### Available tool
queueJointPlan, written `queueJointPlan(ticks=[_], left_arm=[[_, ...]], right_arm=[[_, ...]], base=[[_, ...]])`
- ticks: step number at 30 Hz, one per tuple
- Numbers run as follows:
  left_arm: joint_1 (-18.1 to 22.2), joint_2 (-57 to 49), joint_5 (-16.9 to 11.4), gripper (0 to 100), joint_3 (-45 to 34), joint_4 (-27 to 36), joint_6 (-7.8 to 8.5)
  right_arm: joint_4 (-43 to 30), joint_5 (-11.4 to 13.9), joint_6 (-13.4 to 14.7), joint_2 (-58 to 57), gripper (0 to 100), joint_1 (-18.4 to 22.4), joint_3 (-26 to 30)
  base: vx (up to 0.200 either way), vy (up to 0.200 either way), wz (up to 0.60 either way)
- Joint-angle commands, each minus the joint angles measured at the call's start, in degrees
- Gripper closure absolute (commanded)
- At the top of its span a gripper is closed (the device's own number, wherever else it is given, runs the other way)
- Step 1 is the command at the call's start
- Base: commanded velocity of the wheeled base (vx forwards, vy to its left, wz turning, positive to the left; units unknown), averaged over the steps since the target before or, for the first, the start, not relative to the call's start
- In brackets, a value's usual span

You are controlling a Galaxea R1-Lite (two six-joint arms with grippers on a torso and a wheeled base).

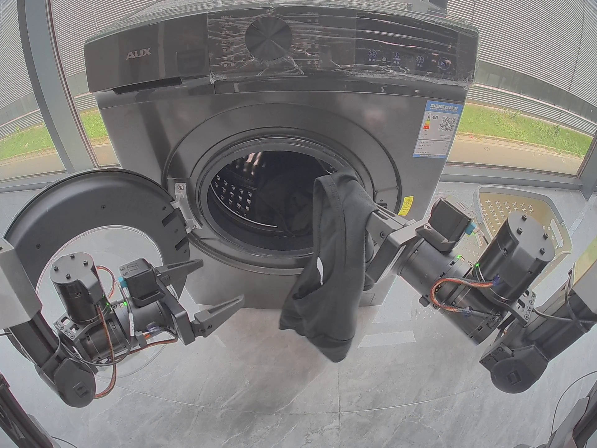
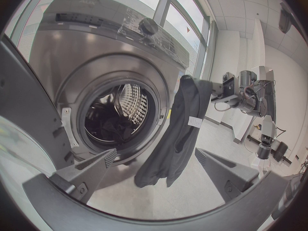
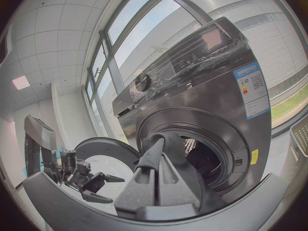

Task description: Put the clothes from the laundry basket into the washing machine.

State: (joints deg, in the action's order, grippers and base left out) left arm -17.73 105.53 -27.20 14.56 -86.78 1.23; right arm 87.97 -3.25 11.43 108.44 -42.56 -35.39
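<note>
A grey front-loading washing machine (image 1: 280, 107) stands with its round door (image 1: 87, 213) swung open to the left. Dark clothes (image 1: 292, 203) lie inside the drum (image 2: 128, 109). My right gripper (image 1: 372, 231) is shut on a black garment (image 1: 329, 269), which hangs in front of the drum opening's right edge and drapes down toward the floor. The same black garment (image 2: 183, 125) shows a white tag, and it wraps my right fingers (image 3: 160, 180). My left gripper (image 1: 208, 294) stands open, low in front of the open door, holding nothing. A pale laundry basket (image 1: 528, 213) sits at the right behind my right arm.
Glossy grey floor tiles (image 1: 249, 368) lie in front of the machine. Large windows (image 1: 528, 45) run behind it. The machine's open door takes up room at the left by my left arm.
</note>
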Motion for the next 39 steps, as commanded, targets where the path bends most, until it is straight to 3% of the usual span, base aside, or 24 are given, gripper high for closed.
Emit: queueJointPlan(ticks=[1, 9, 31, 39], left_arm=[[-1.7, 4.2, -0.2, 0, 0.1, -0.1, 0.00], [-2.7, 8.9, -0.2, 0, 1.2, -0.1, 0.70], [-4.2, 17.1, -0.3, 0, 6.3, -0.1, 0.61], [-4.2, 22.0, 0.1, 0, 13.4, -0.1, 0.61]], right_arm=[[0.2, 0.8, -0.1, 0.1, 100, -1.0, -0.8], [-0.4, 2.9, 0.0, 0.5, 100, -3.2, -4.1], [0.3, 2.4, -0.2, 5.5, 100, -6.5, -7.4], [0.4, 2.2, -0.6, 5.4, 100, -7.7, -7.5]], base=[[0.000, 0.000, 0.00], [0.000, 0.000, 0.00], [0.000, 0.000, 0.00], [0.000, 0.000, 0.00]])
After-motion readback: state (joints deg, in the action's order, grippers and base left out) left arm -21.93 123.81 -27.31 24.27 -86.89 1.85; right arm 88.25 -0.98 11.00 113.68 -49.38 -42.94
